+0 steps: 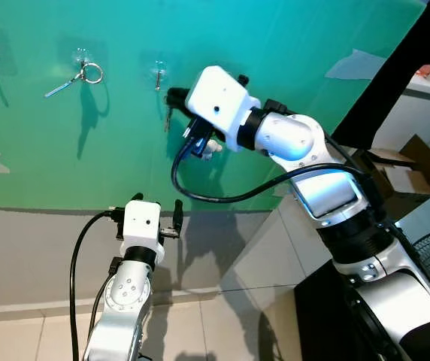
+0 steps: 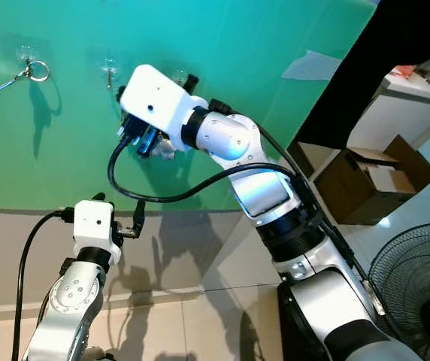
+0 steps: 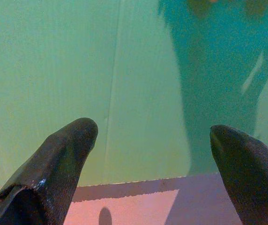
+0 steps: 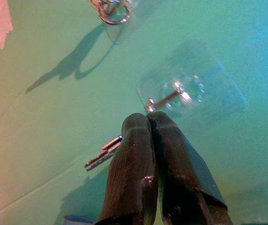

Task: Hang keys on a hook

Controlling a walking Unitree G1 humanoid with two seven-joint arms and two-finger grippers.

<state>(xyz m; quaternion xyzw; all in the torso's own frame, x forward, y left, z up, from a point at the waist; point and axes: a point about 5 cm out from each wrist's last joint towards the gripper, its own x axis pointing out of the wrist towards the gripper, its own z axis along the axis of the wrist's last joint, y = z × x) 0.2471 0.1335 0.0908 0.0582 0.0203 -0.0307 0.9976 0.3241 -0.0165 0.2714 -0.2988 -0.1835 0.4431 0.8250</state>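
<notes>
Just under the hook (image 4: pixel 171 98), the right gripper (image 4: pixel 148 123) pinches keys (image 4: pixel 103 153); left gripper (image 3: pixel 152 136) gapes wide below.

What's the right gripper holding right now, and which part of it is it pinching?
The right gripper pinches a key at its head end; the blade hangs down below the clear hook.
</notes>
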